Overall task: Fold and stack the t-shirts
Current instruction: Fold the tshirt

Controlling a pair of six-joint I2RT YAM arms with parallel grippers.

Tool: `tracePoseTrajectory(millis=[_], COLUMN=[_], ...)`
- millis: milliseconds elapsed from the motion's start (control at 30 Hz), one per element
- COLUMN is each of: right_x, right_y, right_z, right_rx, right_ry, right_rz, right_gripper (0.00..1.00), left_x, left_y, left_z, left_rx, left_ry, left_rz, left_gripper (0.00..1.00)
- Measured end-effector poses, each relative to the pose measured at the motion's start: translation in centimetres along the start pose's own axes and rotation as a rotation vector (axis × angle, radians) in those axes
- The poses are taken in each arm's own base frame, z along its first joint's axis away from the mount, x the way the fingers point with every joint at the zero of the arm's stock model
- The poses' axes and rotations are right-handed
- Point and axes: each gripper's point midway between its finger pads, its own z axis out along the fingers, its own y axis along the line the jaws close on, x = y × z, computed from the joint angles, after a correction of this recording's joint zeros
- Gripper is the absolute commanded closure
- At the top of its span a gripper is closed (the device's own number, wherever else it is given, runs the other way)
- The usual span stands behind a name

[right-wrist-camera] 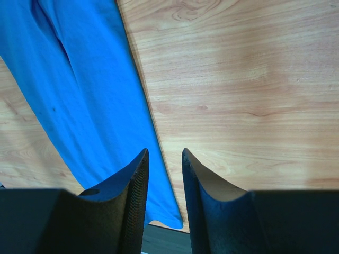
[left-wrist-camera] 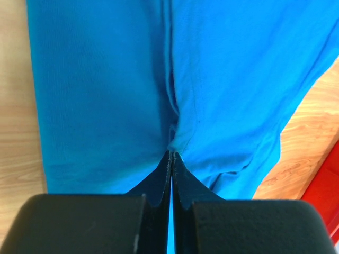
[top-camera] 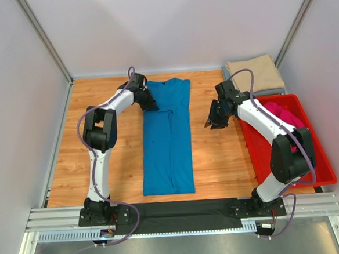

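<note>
left gripper (left-wrist-camera: 172, 154) pinches a thin pucker of blue t-shirt (left-wrist-camera: 100, 84) at its tips; a lift could slip it. right gripper (right-wrist-camera: 165, 154) spread, empty.

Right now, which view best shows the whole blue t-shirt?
Top external: the blue t-shirt lies there whole, folded into a long strip. Left wrist shows only cloth pinched in the left tool; right wrist shows only part of the shirt.

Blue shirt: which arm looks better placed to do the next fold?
Left, probably: the left gripper is shut on the blue shirt at its far end; the right gripper hangs open over the table beside it, holding nothing.
</note>
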Motion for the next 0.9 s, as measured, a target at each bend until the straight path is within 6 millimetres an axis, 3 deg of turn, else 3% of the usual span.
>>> tracePoseTrajectory(millis=[200,300,500,700,900], right_x=[-0.2,-0.2,0.8,6.0,13.5], right_y=[0.2,0.3,0.7,-0.4,-1.3], right_z=[0.0,0.0,0.0,-0.1,-0.7], right_rx=[-0.008,-0.012,-0.044,-0.048,-0.066], right_ry=[-0.009,-0.006,0.035,0.159,0.287], right_rz=[-0.002,-0.001,-0.002,-0.025,-0.049], right_gripper=[0.67,0.66,0.62,0.57,0.53], left_x=[0.8,1.0,1.2,2.4,6.4], left_y=[0.7,1.3,1.5,0.9,1.9], left_z=[0.1,0.0,-1.4,-5.7,-12.3], left_rx=[-0.044,-0.074,-0.113,-0.114,-0.104], left_ry=[0.015,0.019,0.022,0.021,0.036], left_rz=[-0.019,-0.036,-0.058,-0.043,-0.005], left_gripper=[0.98,0.8,0.66,0.62,0.61])
